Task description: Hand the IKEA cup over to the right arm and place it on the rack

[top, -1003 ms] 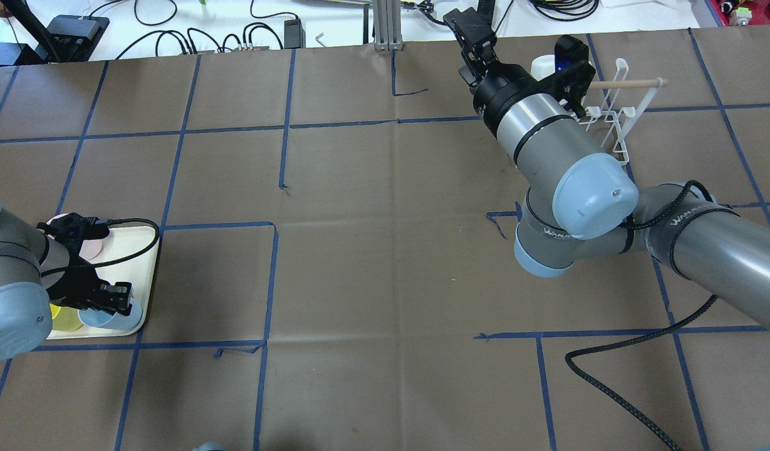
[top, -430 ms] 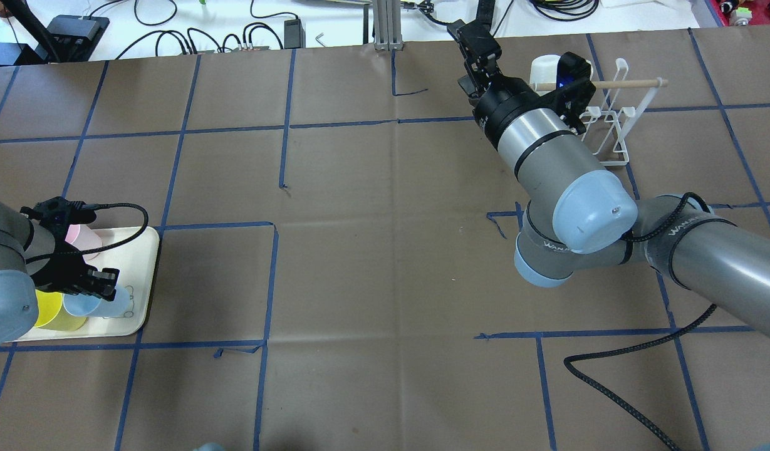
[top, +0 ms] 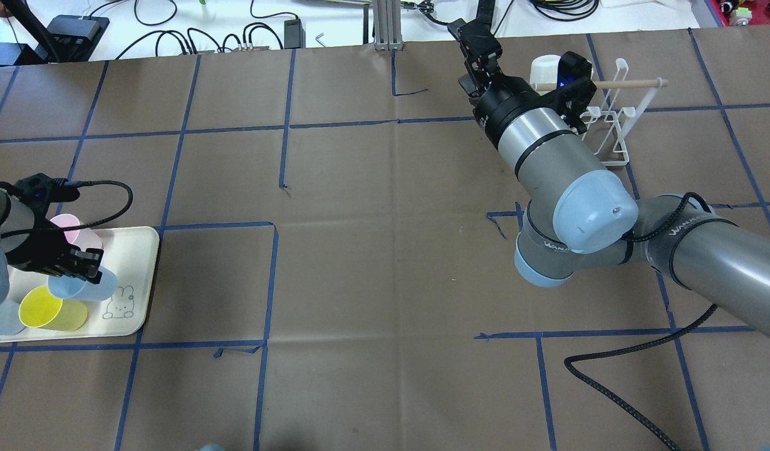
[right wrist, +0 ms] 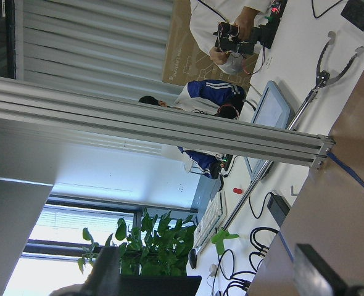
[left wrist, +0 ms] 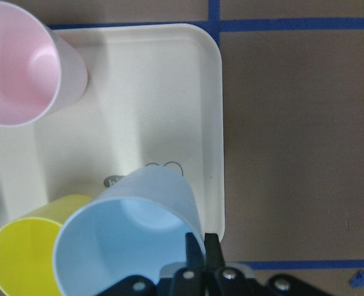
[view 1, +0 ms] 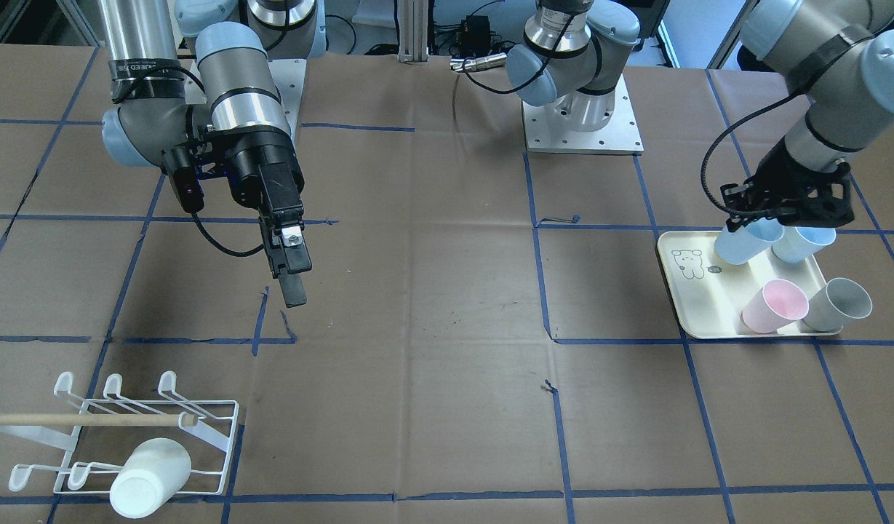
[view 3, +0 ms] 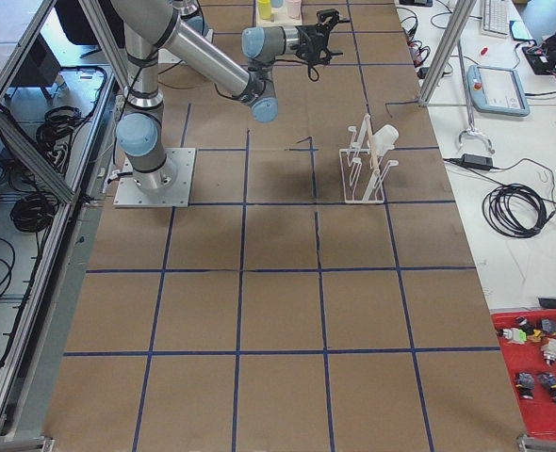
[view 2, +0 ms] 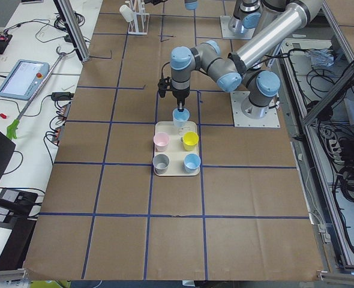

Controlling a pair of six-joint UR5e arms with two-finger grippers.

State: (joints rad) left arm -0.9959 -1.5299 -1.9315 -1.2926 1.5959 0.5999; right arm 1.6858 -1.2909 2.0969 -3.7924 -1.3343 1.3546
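Note:
My left gripper (top: 78,266) is shut on the rim of a light-blue cup (top: 87,285) and holds it tilted just above the cream tray (top: 137,250). The left wrist view shows the fingertips (left wrist: 196,243) pinching the cup's wall (left wrist: 132,246). In the front view this gripper (view 1: 785,207) and cup (view 1: 741,244) are at the right. My right gripper (view 1: 290,280) is open and empty, hanging over the table well short of the white wire rack (view 1: 126,429); its fingers stand far apart in the right wrist view (right wrist: 213,271). In the overhead view it (top: 469,34) sits left of the rack (top: 610,119).
A white cup (view 1: 148,477) hangs on the rack's front prongs. On the tray stand a pink cup (top: 71,228), a yellow cup (top: 46,310), a grey cup (view 1: 839,302) and another light-blue cup (view 1: 803,244). A black cable (top: 610,369) trails from the right arm.
My left gripper has risen with the light-blue cup and moved toward the tray's left side, uncovering the yellow cup. The right arm shifted slightly away from the rack, then held still.

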